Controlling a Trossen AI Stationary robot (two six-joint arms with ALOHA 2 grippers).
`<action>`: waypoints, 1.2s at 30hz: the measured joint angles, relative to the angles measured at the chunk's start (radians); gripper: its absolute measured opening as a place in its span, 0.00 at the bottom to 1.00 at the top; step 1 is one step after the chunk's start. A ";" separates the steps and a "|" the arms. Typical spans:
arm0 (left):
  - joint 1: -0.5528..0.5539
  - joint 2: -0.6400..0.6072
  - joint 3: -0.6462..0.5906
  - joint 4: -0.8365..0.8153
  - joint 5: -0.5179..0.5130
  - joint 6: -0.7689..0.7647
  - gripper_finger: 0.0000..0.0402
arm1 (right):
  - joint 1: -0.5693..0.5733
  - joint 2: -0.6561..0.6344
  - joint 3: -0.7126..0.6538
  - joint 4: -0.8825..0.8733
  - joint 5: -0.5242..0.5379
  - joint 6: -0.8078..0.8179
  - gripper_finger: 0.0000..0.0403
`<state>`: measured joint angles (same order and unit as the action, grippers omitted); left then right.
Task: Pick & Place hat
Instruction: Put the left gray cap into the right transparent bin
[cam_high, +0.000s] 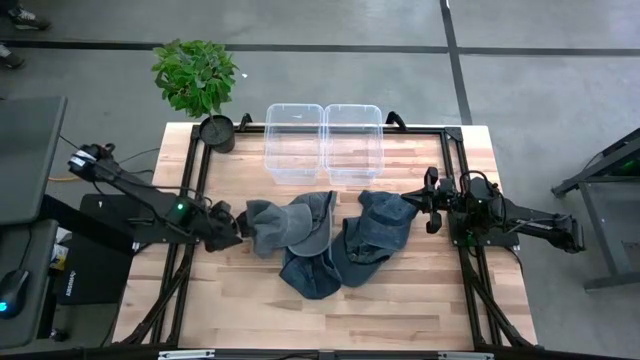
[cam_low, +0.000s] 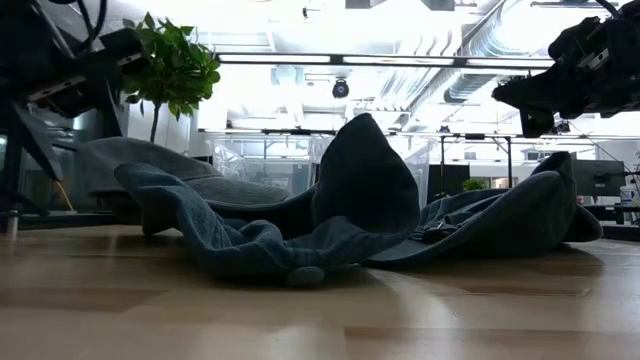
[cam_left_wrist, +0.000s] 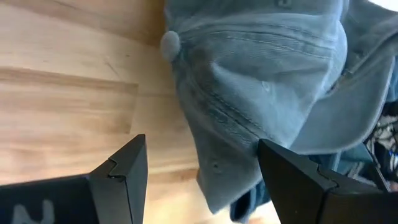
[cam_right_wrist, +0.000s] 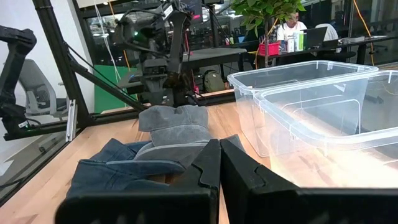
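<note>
A heap of denim hats lies on the wooden table (cam_high: 400, 300). The grey-blue hat (cam_high: 272, 222) is at the heap's left end, with a dark blue hat (cam_high: 310, 272) toward the near edge and another blue hat (cam_high: 378, 232) to the right. My left gripper (cam_high: 238, 228) is open and slants down at the grey-blue hat's left edge. In the left wrist view its fingers (cam_left_wrist: 127, 171) stand on either side of the crown (cam_left_wrist: 261, 74). My right gripper (cam_high: 432, 200) waits shut and level above the table's right side.
Two clear plastic bins (cam_high: 295, 140) (cam_high: 355, 140) stand side by side at the far edge behind the hats. A potted plant (cam_high: 195, 75) stands at the far left corner. Black frame rails run along the table's left and right sides.
</note>
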<state>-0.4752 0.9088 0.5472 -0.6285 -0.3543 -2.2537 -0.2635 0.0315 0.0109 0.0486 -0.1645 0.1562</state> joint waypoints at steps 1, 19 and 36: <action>-0.011 0.015 0.000 0.004 -0.030 -0.021 0.58 | 0.000 0.000 0.000 0.000 0.000 0.000 0.00; -0.042 0.211 0.000 0.182 -0.236 -0.089 0.58 | 0.000 0.000 0.000 0.000 0.000 0.000 0.00; -0.042 0.345 0.000 0.404 -0.358 -0.082 0.58 | 0.000 0.000 0.000 0.000 0.000 0.000 0.00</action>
<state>-0.5171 1.2542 0.5468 -0.2250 -0.7126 -2.3356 -0.2638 0.0315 0.0109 0.0490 -0.1644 0.1562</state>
